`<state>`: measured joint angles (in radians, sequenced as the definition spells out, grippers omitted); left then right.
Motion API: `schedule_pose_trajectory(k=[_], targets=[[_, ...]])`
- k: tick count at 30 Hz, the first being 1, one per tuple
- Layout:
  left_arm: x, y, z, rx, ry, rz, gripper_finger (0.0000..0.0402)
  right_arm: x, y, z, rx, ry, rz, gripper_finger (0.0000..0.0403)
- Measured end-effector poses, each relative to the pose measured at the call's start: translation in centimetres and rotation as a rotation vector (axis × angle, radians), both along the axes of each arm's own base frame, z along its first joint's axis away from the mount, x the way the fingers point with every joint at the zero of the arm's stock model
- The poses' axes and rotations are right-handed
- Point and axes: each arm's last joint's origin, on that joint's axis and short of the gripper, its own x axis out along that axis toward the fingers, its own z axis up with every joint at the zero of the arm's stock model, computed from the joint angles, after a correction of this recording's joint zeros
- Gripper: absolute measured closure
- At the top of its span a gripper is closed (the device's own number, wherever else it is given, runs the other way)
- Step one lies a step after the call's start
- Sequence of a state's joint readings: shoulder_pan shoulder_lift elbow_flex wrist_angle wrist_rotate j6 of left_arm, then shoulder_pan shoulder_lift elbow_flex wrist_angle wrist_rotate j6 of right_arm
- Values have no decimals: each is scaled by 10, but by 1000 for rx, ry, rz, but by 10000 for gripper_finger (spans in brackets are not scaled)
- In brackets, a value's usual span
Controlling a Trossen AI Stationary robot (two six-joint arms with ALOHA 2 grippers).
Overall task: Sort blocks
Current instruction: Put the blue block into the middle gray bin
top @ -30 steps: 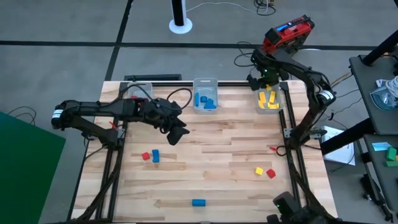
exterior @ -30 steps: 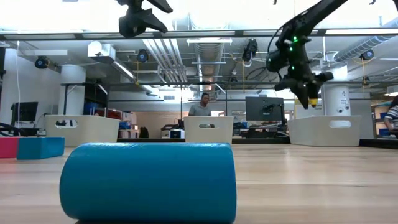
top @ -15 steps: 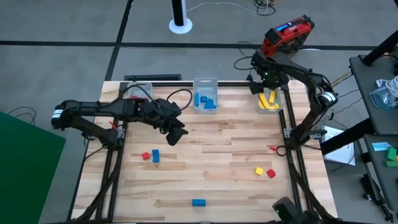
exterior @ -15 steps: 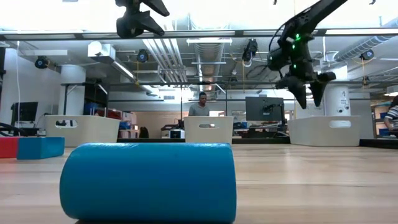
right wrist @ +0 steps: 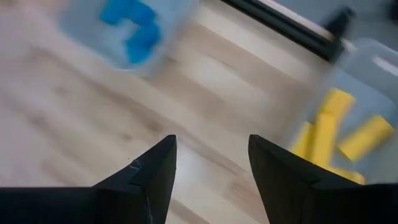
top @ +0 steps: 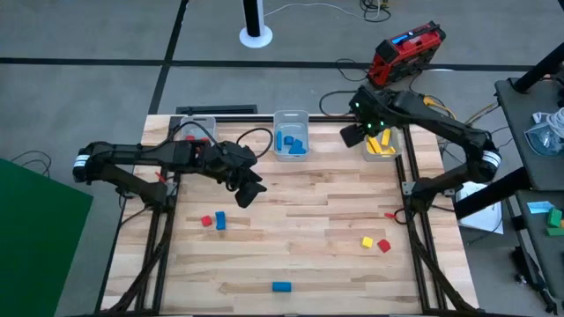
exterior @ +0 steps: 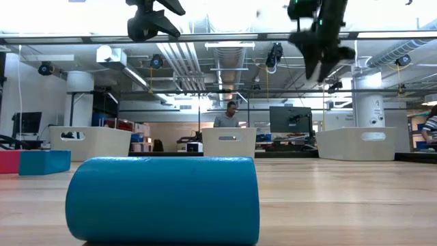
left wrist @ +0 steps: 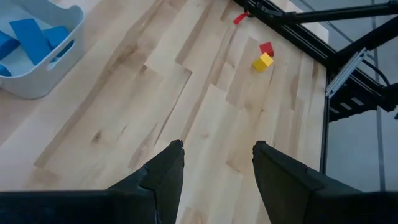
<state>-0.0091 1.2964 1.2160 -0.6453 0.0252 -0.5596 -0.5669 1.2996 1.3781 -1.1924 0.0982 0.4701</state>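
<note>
Blocks [top: 281,286]: small solid pieces; blue bar near front edge, red and blue pair [top: 212,220] left, yellow and red pair [top: 374,243] right.
Bins [top: 291,132]: clear plastic, along far edge.
Right gripper [top: 352,134]: spread, empty, beside yellow bin [top: 382,143].
Left gripper [top: 248,195]: spread, empty, above wooden table [top: 308,211] middle.

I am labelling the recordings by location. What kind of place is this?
Probably a robotics lab or workshop: exposed ceiling pipes, monitors on benches behind the table, and cables on a bare floor.
</note>
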Motion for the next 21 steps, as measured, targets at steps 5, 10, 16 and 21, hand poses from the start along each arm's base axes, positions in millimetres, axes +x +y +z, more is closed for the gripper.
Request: schedule_pose_trajectory(k=[5, 10, 16, 21], targets=[[0, -10, 0, -1, 0, -38, 232, 9, 41, 22, -75, -159, 137, 221], [-1, -25, 0, -1, -1, -92, 232, 16, 75, 32, -95, -240, 280, 234], [-6, -52, 0, -20, 5, -209, 232, 25, 111, 30, -74, -239, 441, 253], [-13, -83, 0, -66, 9, -299, 232, 29, 134, 23, -73, -228, 509, 269]])
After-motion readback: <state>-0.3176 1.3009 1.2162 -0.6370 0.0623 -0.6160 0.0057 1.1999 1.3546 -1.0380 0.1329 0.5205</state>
